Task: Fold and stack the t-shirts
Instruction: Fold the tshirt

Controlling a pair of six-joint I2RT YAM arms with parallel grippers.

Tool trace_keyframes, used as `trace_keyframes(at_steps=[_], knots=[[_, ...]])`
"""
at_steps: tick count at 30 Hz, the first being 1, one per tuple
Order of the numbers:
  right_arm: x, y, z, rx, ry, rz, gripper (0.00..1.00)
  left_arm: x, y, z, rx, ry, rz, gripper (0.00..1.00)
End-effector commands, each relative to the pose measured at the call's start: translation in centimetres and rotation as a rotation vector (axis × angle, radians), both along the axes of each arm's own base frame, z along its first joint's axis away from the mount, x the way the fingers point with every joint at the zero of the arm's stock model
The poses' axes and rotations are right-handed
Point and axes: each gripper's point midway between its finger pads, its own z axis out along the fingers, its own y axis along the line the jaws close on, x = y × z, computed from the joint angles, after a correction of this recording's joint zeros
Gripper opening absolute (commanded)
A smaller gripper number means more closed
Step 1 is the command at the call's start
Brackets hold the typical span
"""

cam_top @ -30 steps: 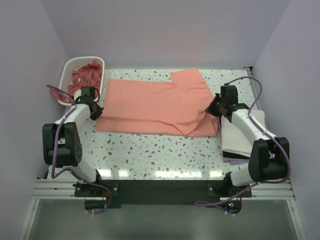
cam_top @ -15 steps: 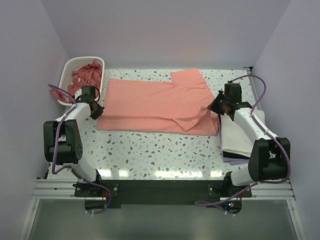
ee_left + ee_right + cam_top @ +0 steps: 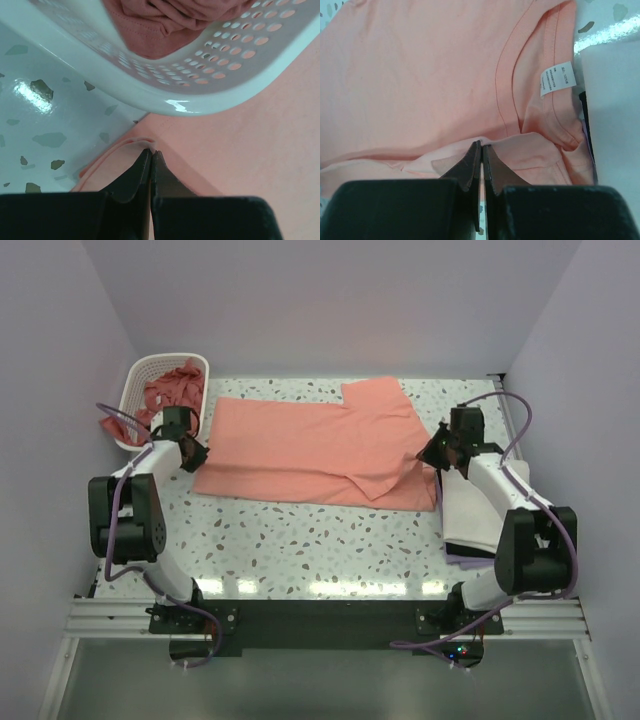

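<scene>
A salmon-pink t-shirt point(image 3: 310, 450) lies spread across the table, partly folded lengthwise. My left gripper point(image 3: 192, 455) is shut on its left hem edge point(image 3: 142, 145), beside the basket. My right gripper point(image 3: 432, 453) is shut on a fold of the shirt near its round neck point(image 3: 520, 120), where a white label point(image 3: 557, 79) shows. More pink t-shirts point(image 3: 172, 390) are crumpled in the white lattice basket point(image 3: 140, 375). A folded white t-shirt point(image 3: 472, 515) lies at the right, under my right arm.
The basket rim point(image 3: 200, 102) hangs just above my left gripper in the left wrist view. The speckled tabletop point(image 3: 320, 540) runs along the front. Purple walls close in the back and both sides.
The near edge of the pink shirt has been drawn slightly farther back. My left gripper moved a little toward the basket; my right gripper shifted slightly back.
</scene>
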Motion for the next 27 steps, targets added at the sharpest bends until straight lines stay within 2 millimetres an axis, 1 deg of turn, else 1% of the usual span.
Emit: trace_keyframes(at_steps=[1, 5, 6, 9, 10, 12, 13, 15, 16, 17, 18, 19, 20, 21, 23, 24, 25, 26, 27], knots=[[1.5, -0.3, 0.7, -0.001, -0.059, -0.002, 0.00, 2.3, 0.2, 1.3, -0.006, -0.076, -0.008, 0.01], [1.9, -0.4, -0.1, 0.000, -0.051, -0.010, 0.00, 3.2, 0.0, 2.0, -0.004, -0.115, -0.046, 0.11], [2.0, -0.5, -0.6, 0.000, -0.039, -0.011, 0.00, 3.4, -0.1, 2.2, 0.002, -0.125, -0.064, 0.13], [2.5, -0.4, -1.0, 0.007, -0.027, -0.012, 0.01, 3.7, -0.6, 2.8, -0.008, -0.145, -0.102, 0.23], [2.7, -0.4, -1.3, 0.009, -0.020, -0.011, 0.06, 3.7, -0.8, 3.2, -0.014, -0.156, -0.118, 0.33], [2.7, -0.5, -1.4, 0.009, -0.020, -0.010, 0.17, 3.6, -1.1, 3.4, -0.016, -0.166, -0.137, 0.45], [2.7, -0.5, -1.4, 0.007, -0.022, -0.008, 0.32, 3.5, -1.3, 4.0, -0.021, -0.182, -0.144, 0.53], [2.6, -0.4, -1.3, 0.003, -0.023, 0.003, 0.43, 3.1, -1.5, 4.8, -0.028, -0.200, -0.153, 0.59], [2.6, -0.4, -0.8, -0.002, -0.035, 0.015, 0.45, 2.8, -1.7, 5.1, -0.034, -0.204, -0.158, 0.62], [2.4, -0.4, -0.6, -0.006, -0.039, 0.019, 0.50, 2.6, -1.8, 5.3, -0.040, -0.213, -0.160, 0.62], [2.3, -0.3, -0.3, -0.007, -0.046, 0.028, 0.51, 1.9, -2.1, 5.0, -0.056, -0.208, -0.158, 0.63], [1.9, -0.2, 0.3, -0.007, -0.059, 0.038, 0.52, 1.2, -2.6, 5.9, -0.073, -0.238, -0.156, 0.63], [1.5, 0.0, 0.5, -0.007, -0.064, 0.045, 0.52, 1.2, -2.9, 6.0, -0.075, -0.241, -0.163, 0.63], [0.8, 0.2, -0.1, -0.011, -0.051, 0.056, 0.52, 0.4, -3.2, 6.0, -0.087, -0.245, -0.156, 0.63], [-0.1, 0.6, -0.3, -0.030, -0.048, 0.070, 0.53, -0.3, -4.3, 5.9, -0.092, -0.244, -0.164, 0.63], [-0.7, 1.2, 0.2, -0.030, -0.063, 0.085, 0.53, -1.1, -4.8, 5.4, -0.104, -0.240, -0.161, 0.63], [-1.6, 1.5, -0.7, -0.028, -0.045, 0.089, 0.53, -1.4, -5.7, 5.1, -0.117, -0.239, -0.178, 0.63], [-2.0, 2.2, -0.7, -0.025, -0.051, 0.103, 0.53, -1.4, -6.1, 5.1, -0.128, -0.251, -0.181, 0.62], [-2.9, 2.7, -1.2, -0.021, -0.044, 0.112, 0.53, -2.2, -6.4, 4.2, -0.146, -0.239, -0.171, 0.61]])
